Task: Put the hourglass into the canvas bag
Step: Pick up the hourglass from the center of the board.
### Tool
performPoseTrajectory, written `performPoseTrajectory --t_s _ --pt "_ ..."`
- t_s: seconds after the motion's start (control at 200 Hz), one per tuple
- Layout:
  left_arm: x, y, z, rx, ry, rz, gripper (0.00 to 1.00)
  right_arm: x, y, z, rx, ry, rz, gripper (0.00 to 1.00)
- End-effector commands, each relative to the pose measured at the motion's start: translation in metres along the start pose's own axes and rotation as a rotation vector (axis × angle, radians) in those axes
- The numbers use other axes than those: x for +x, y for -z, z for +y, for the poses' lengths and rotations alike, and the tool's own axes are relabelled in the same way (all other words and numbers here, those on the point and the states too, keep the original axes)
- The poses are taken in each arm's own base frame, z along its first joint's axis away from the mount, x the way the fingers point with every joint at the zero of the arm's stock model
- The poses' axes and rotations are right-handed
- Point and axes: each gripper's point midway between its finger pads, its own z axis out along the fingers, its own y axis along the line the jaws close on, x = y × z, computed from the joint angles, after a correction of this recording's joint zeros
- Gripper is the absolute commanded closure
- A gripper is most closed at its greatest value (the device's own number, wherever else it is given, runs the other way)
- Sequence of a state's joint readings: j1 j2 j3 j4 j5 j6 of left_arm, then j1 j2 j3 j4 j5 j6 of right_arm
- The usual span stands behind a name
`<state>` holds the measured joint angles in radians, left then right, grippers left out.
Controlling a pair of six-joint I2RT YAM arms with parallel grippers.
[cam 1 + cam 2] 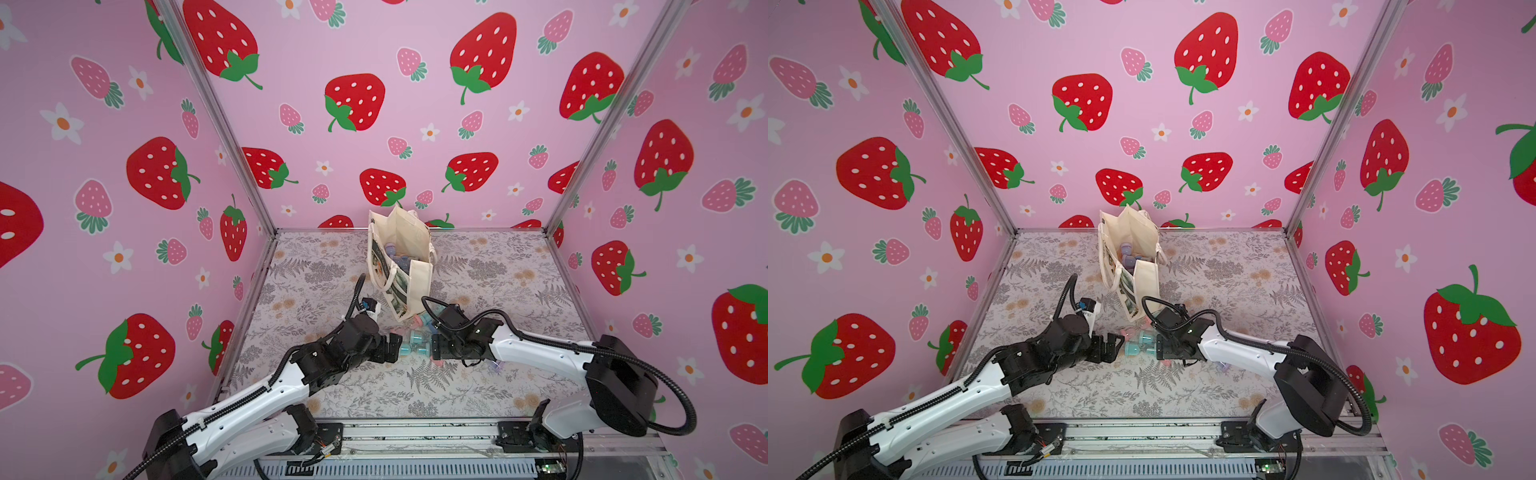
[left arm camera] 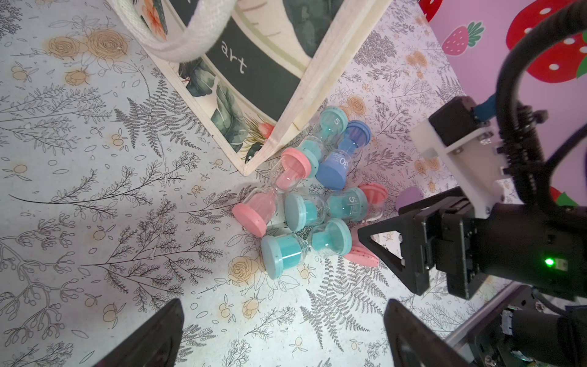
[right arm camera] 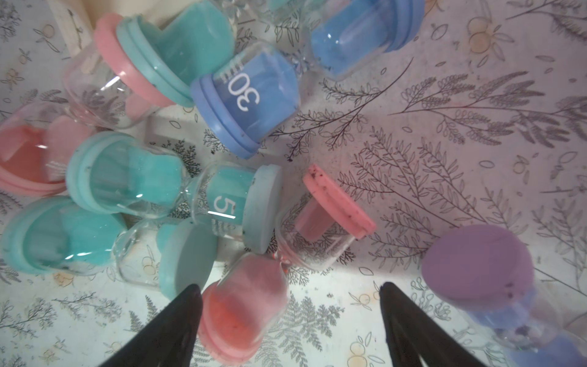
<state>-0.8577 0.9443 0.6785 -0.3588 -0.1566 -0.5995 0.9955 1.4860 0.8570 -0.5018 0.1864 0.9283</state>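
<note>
Pink hourglass (image 3: pixel 251 295) lies on its side on the floral counter (image 1: pixel 478 382), its sand-filled bulb between the right jaws. They stand apart and clamp nothing: one finger (image 3: pixel 171 324) sits just beside the glass, the other well clear. The straddle looks like the set-up for a pinch across the bulb.

Facing them across the heap, the left jaws are also apart and empty, poised over bare counter near the pile, seemingly standing by.

Around the pink hourglass crowd a teal hourglass (image 3: pixel 222 203) marked 5, up against it, a blue hourglass (image 3: pixel 251 98) marked 30, and a purple hourglass (image 3: pixel 476 263) just beside. A closing grip could well jostle these neighbours or skid on the smooth glass.

The heap presses against the near corner of the canvas bag (image 1: pixel 419 282). Both top views show the bag upright toward the back of the counter, its mouth open upward and a handle (image 2: pixel 190 41) drooping over its lettered front, so a load can be dropped in from above. Capped shapes that look like more hourglasses (image 1: pixel 392 254) already rest inside; the pink one is not yet among them.
</note>
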Motion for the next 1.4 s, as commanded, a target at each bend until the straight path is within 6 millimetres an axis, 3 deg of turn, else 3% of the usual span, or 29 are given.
performPoseTrajectory --t_s 0.0,0.455,0.79,0.995,1.391 --pt "-0.001 -0.001 0.005 -0.024 0.001 -0.019 0.01 0.012 -0.008 -0.006 0.034 -0.024 0.038 0.14" --pt "0.001 -0.005 0.007 -0.041 -0.007 -0.007 0.01 0.057 -0.004 -0.05 0.185 0.034 0.192 0.24" --pt "0.0 -0.006 0.007 -0.051 -0.011 0.003 0.01 0.083 -0.005 -0.057 0.166 0.006 0.269 0.25" --pt "-0.002 -0.004 0.006 -0.051 -0.015 0.001 0.01 0.089 0.001 -0.06 0.153 -0.007 0.272 0.29" --pt "-0.003 -0.001 0.006 -0.051 -0.008 -0.001 0.01 0.09 -0.005 -0.059 0.155 -0.001 0.269 0.48"
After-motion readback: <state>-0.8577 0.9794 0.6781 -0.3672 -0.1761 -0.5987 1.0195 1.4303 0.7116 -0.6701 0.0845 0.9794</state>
